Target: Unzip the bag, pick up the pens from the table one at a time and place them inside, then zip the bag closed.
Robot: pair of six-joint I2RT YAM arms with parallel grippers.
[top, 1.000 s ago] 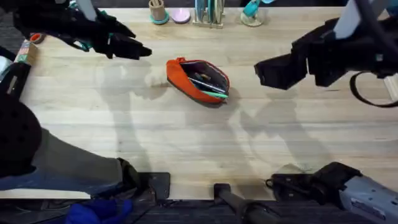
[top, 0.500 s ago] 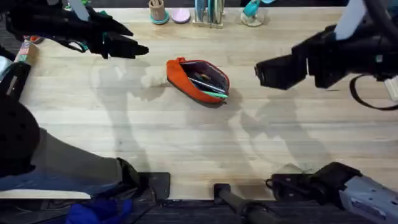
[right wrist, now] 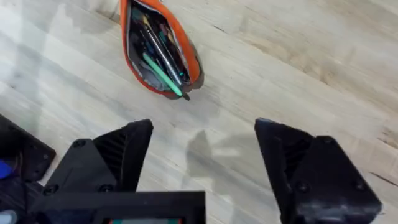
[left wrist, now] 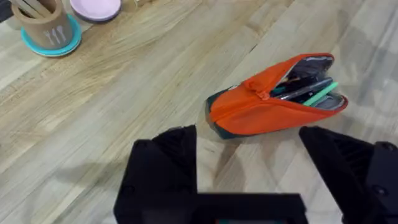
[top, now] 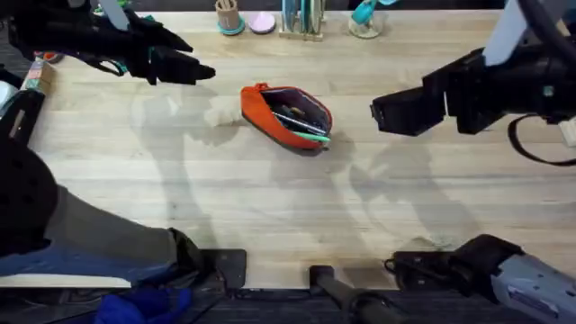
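Note:
The orange bag (top: 286, 117) lies unzipped in the middle of the table (top: 270, 207), its mouth gaping. A green pen (top: 307, 135) and a darker pen (top: 297, 117) rest inside it; they also show in the bag (left wrist: 273, 102) in the left wrist view and in the bag (right wrist: 157, 53) in the right wrist view. My left gripper (top: 202, 72) hovers open to the bag's upper left, holding nothing. To the bag's right, my right gripper (top: 382, 112) hangs open and empty too.
Along the table's far edge stand a wooden cup on a teal coaster (top: 228, 18), a pink dish (top: 262, 22), a holder (top: 302, 20) and a teal item (top: 364, 18). Arm bases and cables occupy the near edge.
My right gripper has drifted slightly down. The left gripper moved up a little a second ago and has since held still. The bag has not moved.

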